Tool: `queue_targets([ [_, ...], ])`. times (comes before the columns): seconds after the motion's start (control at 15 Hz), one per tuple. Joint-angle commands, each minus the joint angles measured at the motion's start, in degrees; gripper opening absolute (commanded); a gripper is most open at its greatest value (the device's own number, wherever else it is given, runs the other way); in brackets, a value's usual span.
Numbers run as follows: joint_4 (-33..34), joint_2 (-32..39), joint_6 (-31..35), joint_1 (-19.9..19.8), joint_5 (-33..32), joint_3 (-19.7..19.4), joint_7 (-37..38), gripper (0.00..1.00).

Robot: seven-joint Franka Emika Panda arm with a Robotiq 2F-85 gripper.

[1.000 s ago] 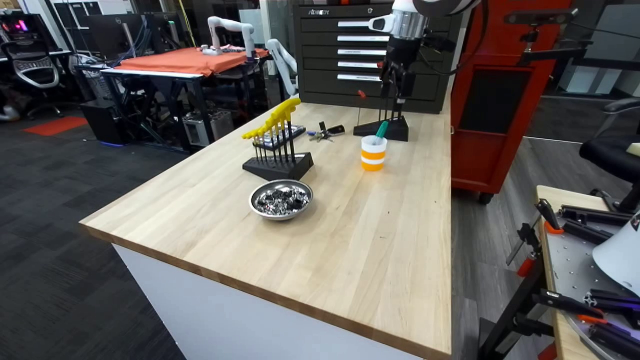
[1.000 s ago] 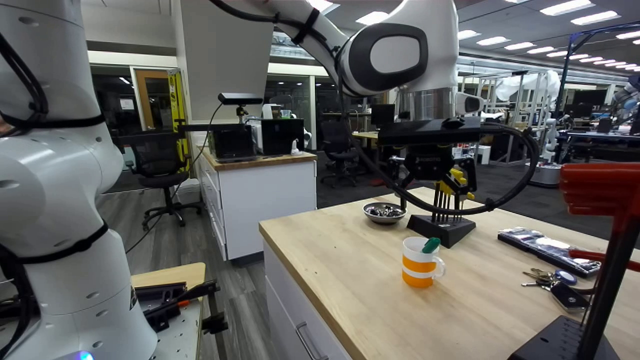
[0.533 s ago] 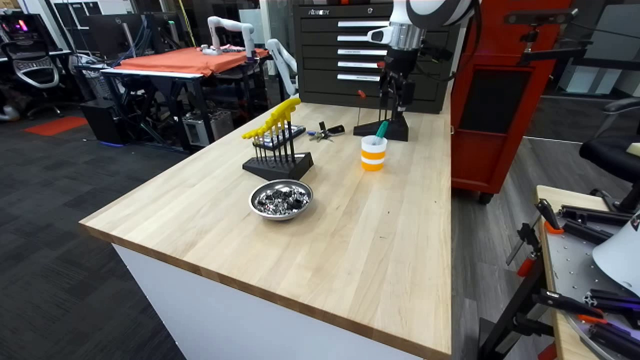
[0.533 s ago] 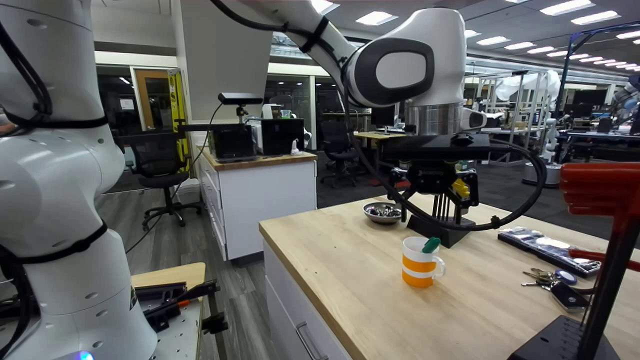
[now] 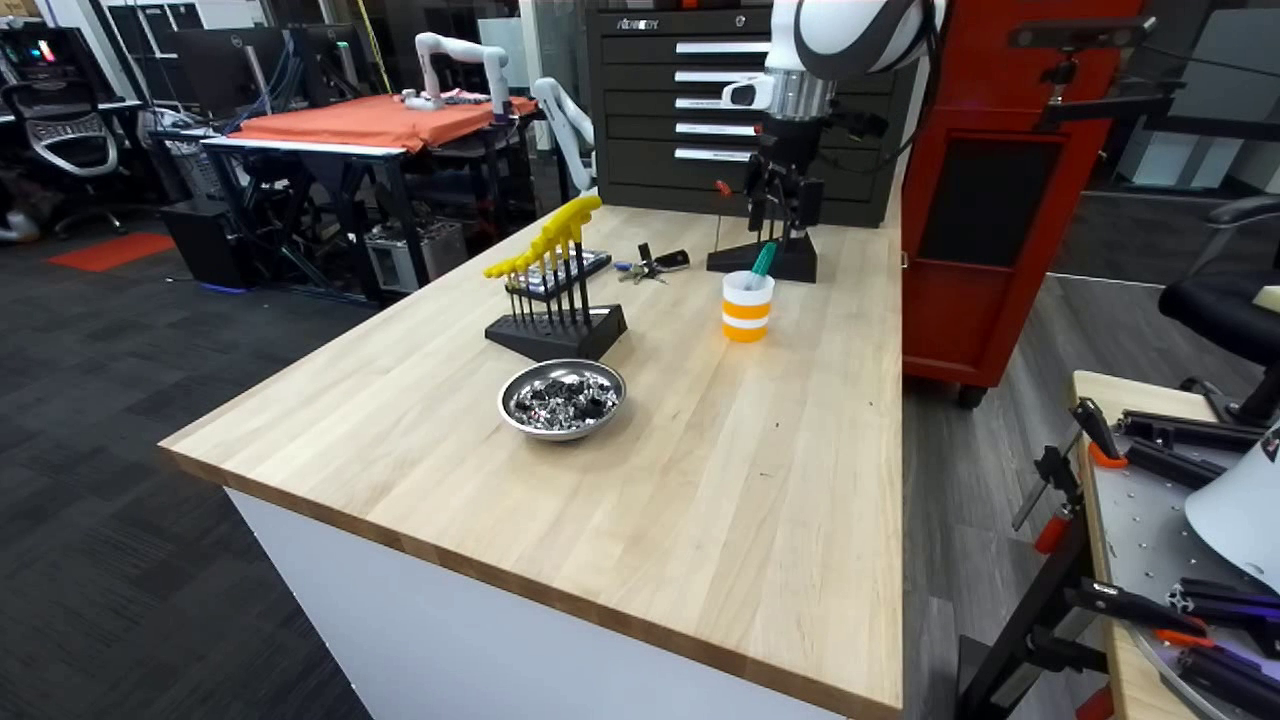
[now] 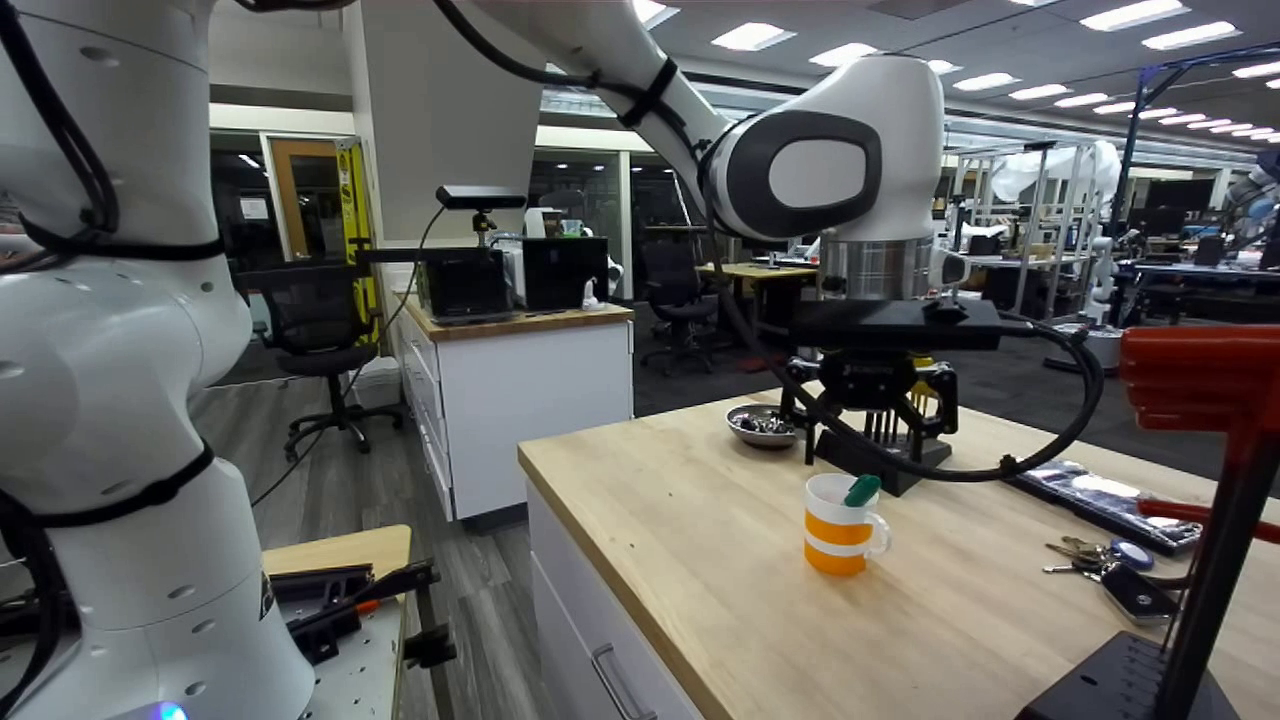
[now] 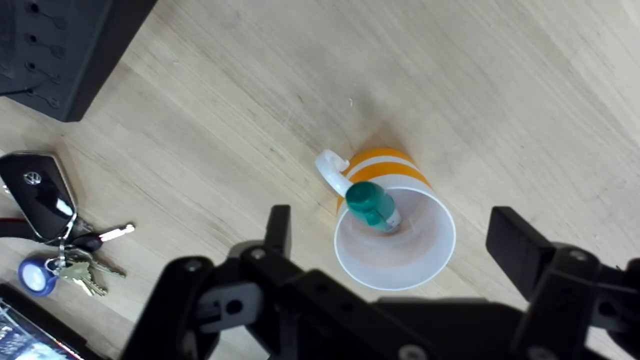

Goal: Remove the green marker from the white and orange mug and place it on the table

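Note:
The white and orange mug (image 5: 746, 318) stands upright on the wooden table (image 5: 640, 520); it also shows in an exterior view (image 6: 836, 545) and in the wrist view (image 7: 400, 262). The green marker (image 7: 369, 201) leans inside it, its green cap end sticking out over the rim by the handle. The marker also shows in both exterior views (image 5: 765, 258) (image 6: 862, 489). Its lower end is hidden in the mug. My gripper (image 7: 397, 237) is open and empty, above the mug, fingers apart on either side of it in the wrist view. The gripper (image 6: 865, 445) touches neither mug nor marker.
A black stand with yellow hex keys (image 5: 556, 332) and a metal bowl of small parts (image 5: 562, 400) are on the table. Keys (image 6: 1110, 570), a flat black case (image 6: 1100, 500) and a red-handled hex key stand (image 6: 1125, 680) lie on another side of the mug.
My gripper has moved down, and slightly left or right depending on the exterior view, while staying open. The mug and the marker have not moved.

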Motion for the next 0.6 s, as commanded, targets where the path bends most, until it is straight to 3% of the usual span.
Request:
queue_targets([
  [0.0, 2.0, 1.9, 0.1, -2.0, 0.6, 1.7, -4.3, 1.0],
  [0.53, 2.9, 3.8, -0.3, -2.8, 0.0, 2.2, -10.8, 1.0],
])
